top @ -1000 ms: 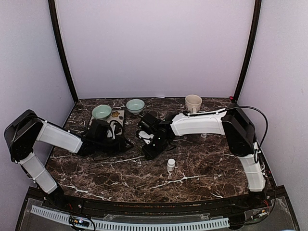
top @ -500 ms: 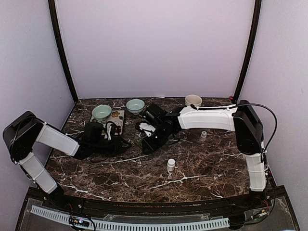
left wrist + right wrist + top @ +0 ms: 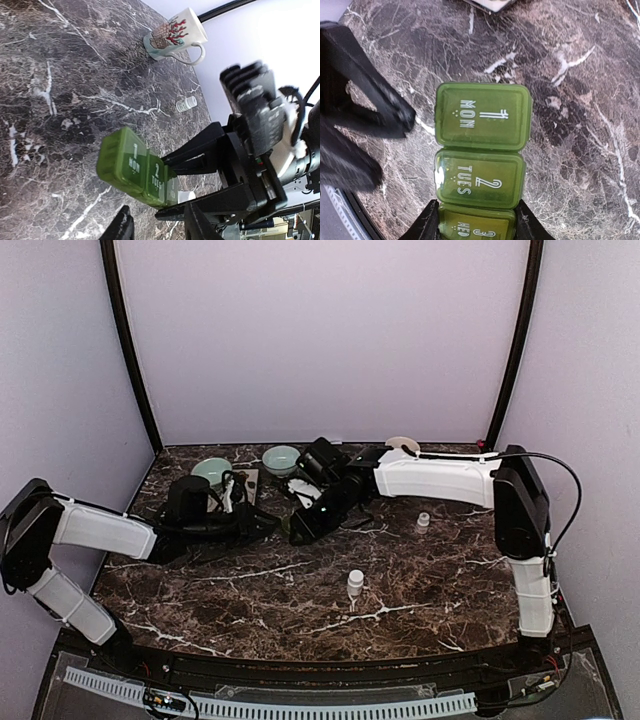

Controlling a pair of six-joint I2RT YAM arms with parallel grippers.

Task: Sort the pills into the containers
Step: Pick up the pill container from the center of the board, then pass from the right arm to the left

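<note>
Worktop (image 3: 420, 590): dark brown marble with white veins, walled in by pale panels.
Right arm (image 3: 440, 480): white, reaching left across the back of the worktop.
Left arm (image 3: 100, 530): white, reaching right towards the middle.
Right pincer (image 3: 477, 220): clamped on the pill box, one finger on each long side at the WED lid.
Left pincer (image 3: 160, 225): fingers apart with nothing between them, just beside the box's free end.
Bowls (image 3: 212, 470): two, pale teal, at the back left.
Mug (image 3: 175, 35): cream with a red and teal pattern, at the back right.
Pill box (image 3: 480, 150): green see-through plastic, a row of closed lids lettered in white "1 MON", "2 TUES", "3 WED". It juts from the right pincer over the marble, between the two arms.
Bottles (image 3: 355, 583): two, small and white, standing well apart on the right half.
</note>
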